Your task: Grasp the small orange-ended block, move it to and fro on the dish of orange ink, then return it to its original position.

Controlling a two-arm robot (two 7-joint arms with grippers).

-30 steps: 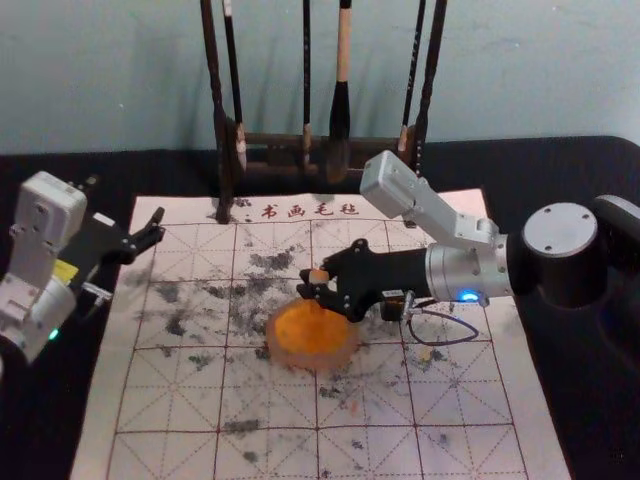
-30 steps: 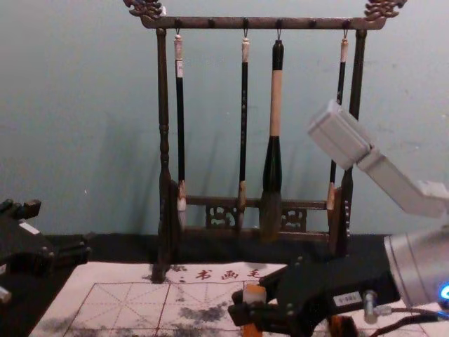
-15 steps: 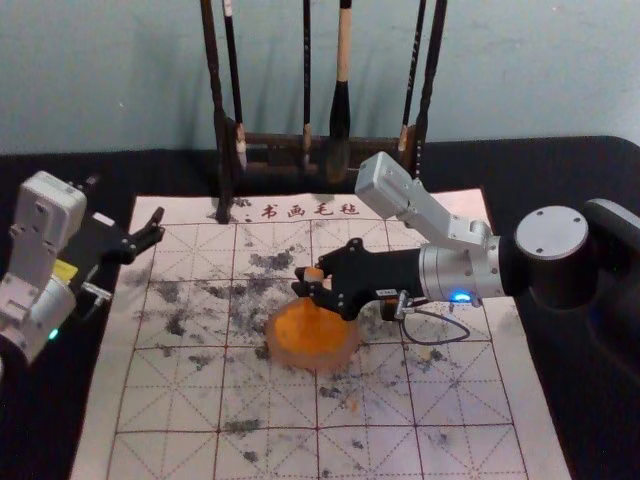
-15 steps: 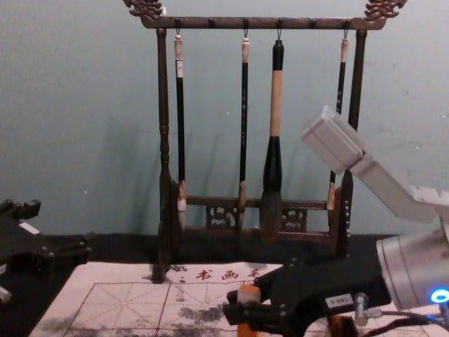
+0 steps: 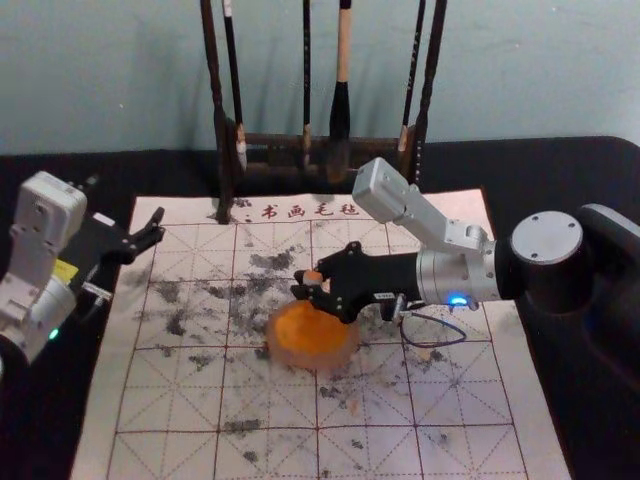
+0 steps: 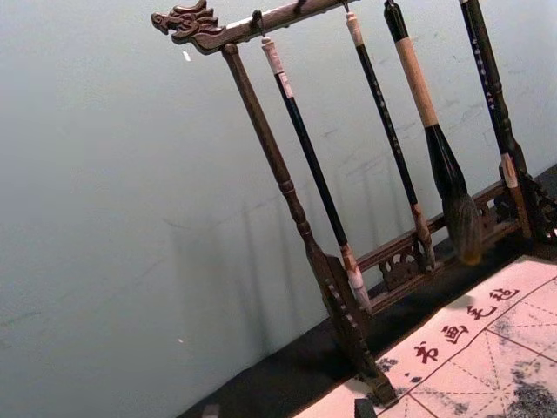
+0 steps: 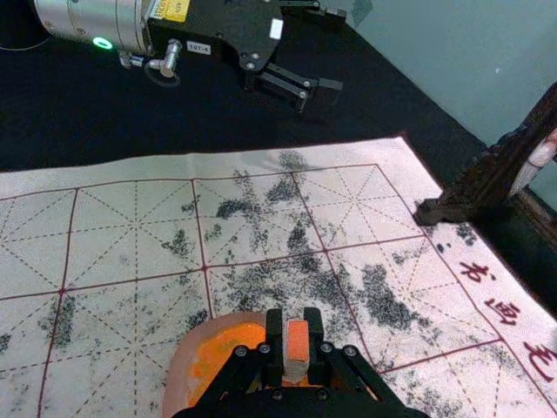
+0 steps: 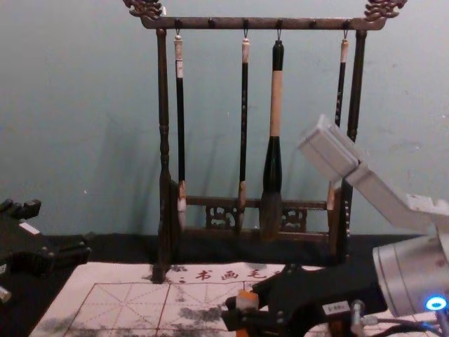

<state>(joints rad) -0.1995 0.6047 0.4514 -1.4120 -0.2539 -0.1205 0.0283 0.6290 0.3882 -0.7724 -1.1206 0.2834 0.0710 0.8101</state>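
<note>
At the head view's left, the left end effector (image 5: 152,227) was parked, wide open and empty. Near centre, by the orange ink dish's (image 5: 346,352) upper edge, the small block (image 5: 313,277) stood upright, pinched by the right end effector (image 5: 304,284).

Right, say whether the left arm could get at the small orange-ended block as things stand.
Probably not: the black right gripper holds the block between its fingers at the round dish of orange ink.
</note>
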